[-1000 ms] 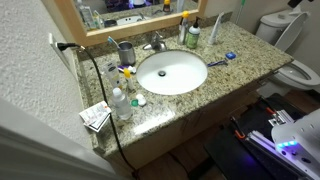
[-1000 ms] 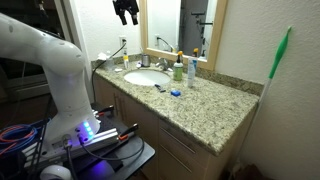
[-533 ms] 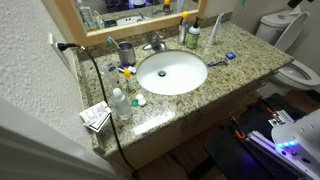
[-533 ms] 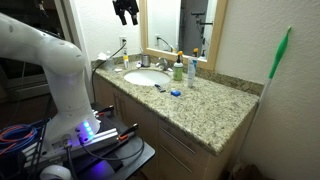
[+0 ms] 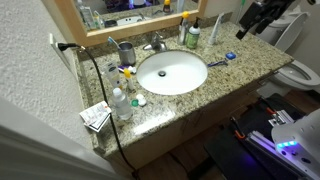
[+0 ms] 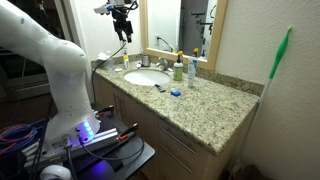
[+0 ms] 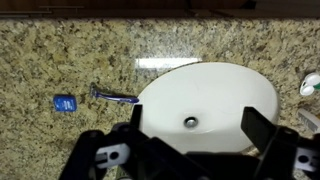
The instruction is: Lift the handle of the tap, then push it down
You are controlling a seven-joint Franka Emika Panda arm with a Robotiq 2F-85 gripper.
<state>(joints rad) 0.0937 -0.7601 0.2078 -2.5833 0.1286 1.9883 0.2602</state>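
The small chrome tap (image 5: 155, 45) stands behind the white oval basin (image 5: 172, 85), with its short silver handle (image 5: 158, 38) on top. Both exterior views show it; it looks tiny in one (image 6: 161, 62). My gripper (image 5: 241, 32) hangs in the air above the basin, well away from the tap, and it also shows high over the counter (image 6: 125, 37). In the wrist view the gripper (image 7: 195, 128) is open and empty, looking down on the basin (image 7: 215, 85). The tap and handle are out of the wrist view.
A grey cup of brushes (image 5: 126, 52) and a green bottle (image 5: 193, 37) flank the tap. Small bottles (image 5: 120, 102) and a black cable (image 5: 96, 85) lie at one end. A blue razor (image 7: 115, 97) lies beside the basin. A toilet (image 5: 297, 72) stands beyond the counter.
My gripper has moved into an exterior view and come lower over the counter. Nothing on the counter has moved.
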